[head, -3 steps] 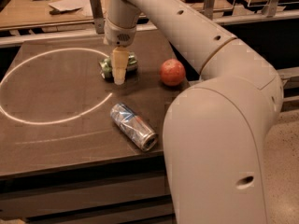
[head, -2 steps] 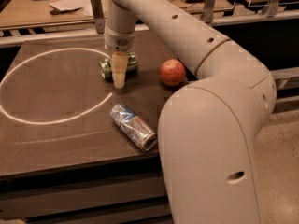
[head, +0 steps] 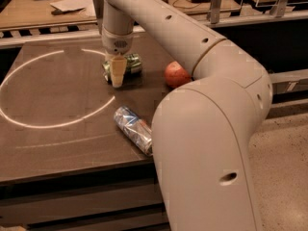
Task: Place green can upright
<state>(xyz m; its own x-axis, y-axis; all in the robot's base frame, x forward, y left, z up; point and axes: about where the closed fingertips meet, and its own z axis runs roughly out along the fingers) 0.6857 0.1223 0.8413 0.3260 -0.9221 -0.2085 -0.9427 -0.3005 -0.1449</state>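
Note:
The green can [head: 131, 64] lies on its side on the dark table [head: 57, 100], near the far middle, mostly hidden behind the gripper. My gripper [head: 117, 76] hangs straight down from the arm, directly over and in front of the can, with its pale fingers [head: 117, 71] reaching down to the table at the can's near side.
A blue and silver can [head: 134, 129] lies on its side near the table's front edge. A red apple [head: 176, 74] sits to the right of the green can. A white circle of light is reflected on the table's left part. My arm's large body [head: 207, 143] fills the right foreground.
The arm's body has swung left and nearer the camera. The gripper stays at the green can, and the can has not visibly moved.

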